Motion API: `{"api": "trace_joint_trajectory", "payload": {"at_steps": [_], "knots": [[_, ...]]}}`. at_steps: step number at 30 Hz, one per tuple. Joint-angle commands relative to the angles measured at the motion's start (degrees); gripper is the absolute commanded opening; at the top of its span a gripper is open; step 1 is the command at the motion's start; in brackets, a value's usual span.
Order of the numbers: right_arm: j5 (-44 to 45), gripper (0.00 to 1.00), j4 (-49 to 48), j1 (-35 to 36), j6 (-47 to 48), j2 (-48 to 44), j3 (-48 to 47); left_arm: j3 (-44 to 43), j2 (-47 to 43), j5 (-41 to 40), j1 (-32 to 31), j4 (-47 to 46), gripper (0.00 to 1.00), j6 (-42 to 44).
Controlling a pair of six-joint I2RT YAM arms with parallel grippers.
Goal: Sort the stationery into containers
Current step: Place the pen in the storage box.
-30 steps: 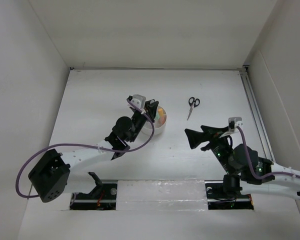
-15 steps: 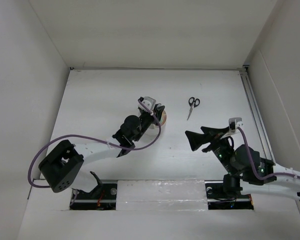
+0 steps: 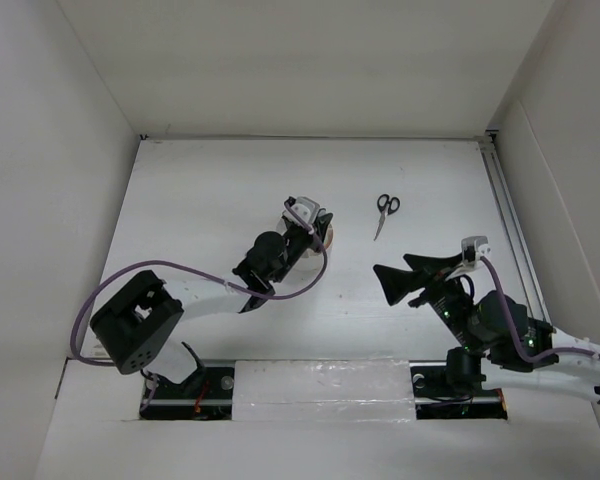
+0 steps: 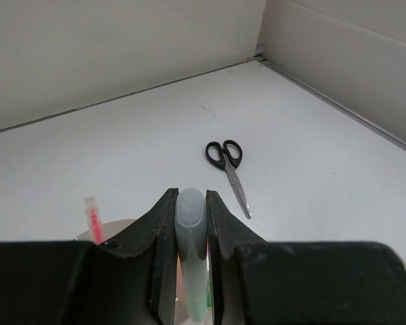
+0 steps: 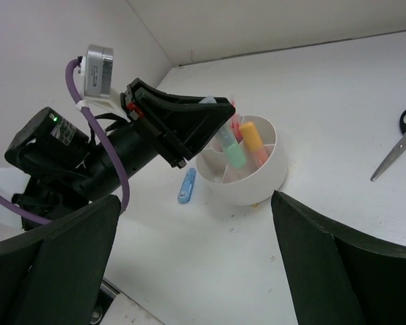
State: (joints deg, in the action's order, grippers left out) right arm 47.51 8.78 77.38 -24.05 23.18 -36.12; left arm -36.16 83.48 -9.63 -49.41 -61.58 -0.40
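Observation:
My left gripper (image 4: 189, 194) is shut on a green marker (image 4: 190, 233) with a clear cap. It hangs over the round white organizer (image 5: 257, 188). In the right wrist view the green marker (image 5: 235, 156) has its lower end inside a compartment, beside an orange-yellow marker (image 5: 254, 139) and pink pens (image 5: 235, 122). From above, the left gripper (image 3: 315, 230) covers most of the organizer (image 3: 329, 241). A blue marker (image 5: 187, 185) lies on the table left of the organizer. Black-handled scissors (image 3: 384, 212) lie further right. My right gripper (image 3: 382, 283) stands open and holds nothing, near the organizer.
White walls close the table in at the back and on both sides. A rail (image 3: 508, 225) runs along the right edge. The left arm's purple cable (image 3: 300, 280) loops near the organizer. The scissors (image 4: 229, 169) lie beyond the left fingers.
The left arm has moved down and slightly right with the green marker, so it now covers more of the organizer. The right arm has barely shifted and stays open.

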Motion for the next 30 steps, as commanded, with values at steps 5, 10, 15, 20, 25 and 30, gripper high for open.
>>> {"api": "trace_joint_trajectory", "payload": {"at_steps": [5,10,15,20,25,30], "knots": [[-2.07,0.99,0.37,0.57,2.52,-0.42,0.17,-2.07,1.06,0.49,-0.07,-4.69,0.00,2.60],[-2.59,0.99,0.37,0.57,3.04,-0.42,0.69,-2.07,3.08,0.49,-0.07,-5.21,0.00,3.13],[-3.20,0.99,0.37,0.57,4.10,-0.42,0.70,-2.07,3.70,0.49,-0.07,-5.74,0.00,3.13],[-3.21,0.99,0.37,0.57,4.10,-0.42,0.70,-0.93,3.18,-0.13,-0.07,-6.36,0.01,3.13],[-3.74,0.99,0.37,0.57,4.10,-0.42,0.70,0.22,2.56,-0.13,-0.07,-6.36,0.26,2.60],[-3.74,0.99,0.37,0.57,4.10,-0.42,0.18,0.74,2.56,-0.13,-0.07,-6.36,0.30,2.60]]}}
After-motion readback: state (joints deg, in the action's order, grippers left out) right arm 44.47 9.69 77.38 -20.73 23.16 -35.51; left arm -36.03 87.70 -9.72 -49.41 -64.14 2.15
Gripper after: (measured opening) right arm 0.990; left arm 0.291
